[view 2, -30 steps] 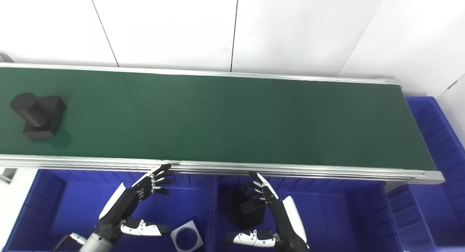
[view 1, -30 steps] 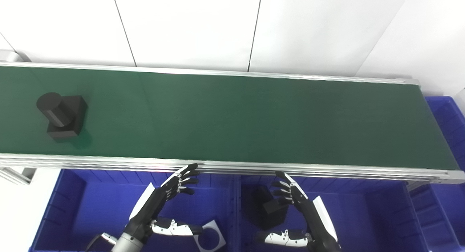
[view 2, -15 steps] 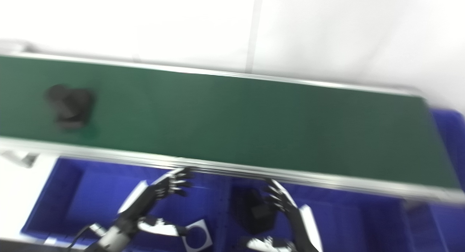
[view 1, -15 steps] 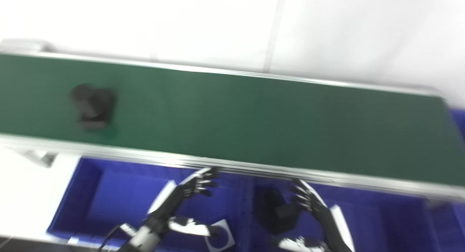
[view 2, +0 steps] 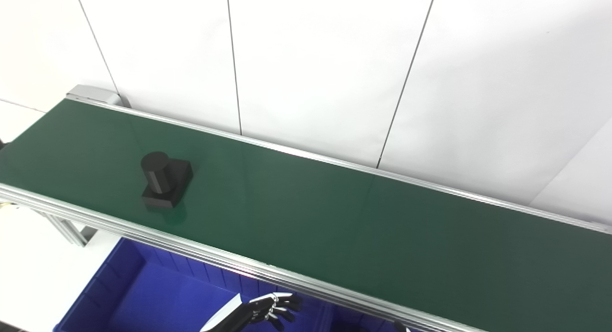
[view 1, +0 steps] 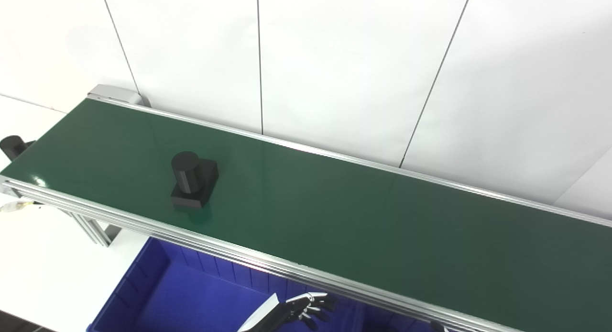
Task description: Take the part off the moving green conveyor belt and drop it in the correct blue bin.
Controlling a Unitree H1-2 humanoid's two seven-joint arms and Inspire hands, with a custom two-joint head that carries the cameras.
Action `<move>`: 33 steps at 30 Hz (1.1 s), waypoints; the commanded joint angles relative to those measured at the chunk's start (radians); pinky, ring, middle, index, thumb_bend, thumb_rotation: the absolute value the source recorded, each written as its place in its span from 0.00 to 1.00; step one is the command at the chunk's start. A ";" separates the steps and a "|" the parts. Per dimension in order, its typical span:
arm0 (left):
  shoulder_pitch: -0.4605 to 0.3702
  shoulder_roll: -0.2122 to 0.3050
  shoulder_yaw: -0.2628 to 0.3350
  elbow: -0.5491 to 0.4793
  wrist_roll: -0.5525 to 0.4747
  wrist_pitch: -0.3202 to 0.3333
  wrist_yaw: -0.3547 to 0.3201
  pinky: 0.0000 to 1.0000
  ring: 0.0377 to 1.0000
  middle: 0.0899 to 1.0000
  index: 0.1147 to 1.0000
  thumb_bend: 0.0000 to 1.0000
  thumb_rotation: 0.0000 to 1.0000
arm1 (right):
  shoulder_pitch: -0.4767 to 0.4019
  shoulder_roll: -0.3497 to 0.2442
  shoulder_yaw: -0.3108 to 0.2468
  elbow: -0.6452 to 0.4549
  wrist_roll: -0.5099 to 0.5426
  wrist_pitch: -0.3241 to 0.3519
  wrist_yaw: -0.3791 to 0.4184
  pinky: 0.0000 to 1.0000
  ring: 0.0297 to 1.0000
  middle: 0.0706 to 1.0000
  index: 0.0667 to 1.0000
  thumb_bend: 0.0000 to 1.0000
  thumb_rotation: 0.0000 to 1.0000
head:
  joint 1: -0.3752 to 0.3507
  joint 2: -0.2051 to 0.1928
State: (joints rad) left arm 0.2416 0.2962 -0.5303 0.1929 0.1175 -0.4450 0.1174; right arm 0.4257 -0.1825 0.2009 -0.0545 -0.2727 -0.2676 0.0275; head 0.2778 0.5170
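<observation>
A black part (view 1: 193, 180), a cylinder standing on a square block, sits on the green conveyor belt (view 1: 358, 226) towards its left end. My left hand (view 1: 299, 312) is at the bottom edge, below the belt's near rail and over a blue bin (view 1: 158, 293). Its fingers are apart and it holds nothing. It is far to the right of the part and nearer to me. Of my right hand only a dark fingertip (view 1: 437, 326) shows at the bottom edge. The part also shows in the right eye view (view 2: 165, 180).
The belt runs diagonally from upper left to lower right, with aluminium rails (view 1: 239, 255) on both sides. A white panelled wall (view 1: 334, 59) stands behind it. A small black fitting (view 1: 12, 146) sticks out at the belt's left end.
The whole picture has shifted: the camera has turned left and upward. The belt's left end is now in view and both hands have dropped to the bottom edge. The left hand stays open.
</observation>
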 commanded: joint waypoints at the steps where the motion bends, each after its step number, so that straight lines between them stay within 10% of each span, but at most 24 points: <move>1: -0.012 0.001 -0.007 -0.008 -0.007 -0.025 0.019 0.63 0.72 0.78 0.81 0.93 0.30 | -0.003 0.000 -0.009 -0.026 0.006 -0.062 -0.014 0.66 0.75 0.82 0.91 0.85 0.02 | -0.006 -0.004; 16: -0.044 -0.006 -0.062 0.015 0.018 -0.025 0.064 0.63 0.72 0.77 0.80 0.92 0.30 | -0.044 0.022 -0.047 -0.235 0.062 -0.078 -0.010 0.55 0.66 0.75 0.86 0.95 0.11 | -0.004 -0.010; 33: -0.100 0.010 -0.153 0.057 0.037 -0.025 0.175 0.60 0.69 0.77 0.80 0.91 0.32 | -0.351 0.035 -0.059 -0.388 0.047 0.160 0.091 0.45 0.58 0.69 0.84 1.00 0.31 | -0.010 -0.021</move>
State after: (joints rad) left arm 0.1621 0.3027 -0.6810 0.2603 0.1487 -0.4450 0.2678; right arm 0.1024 -0.1542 0.1440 -0.4190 -0.2177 -0.1374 0.1125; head 0.2684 0.4955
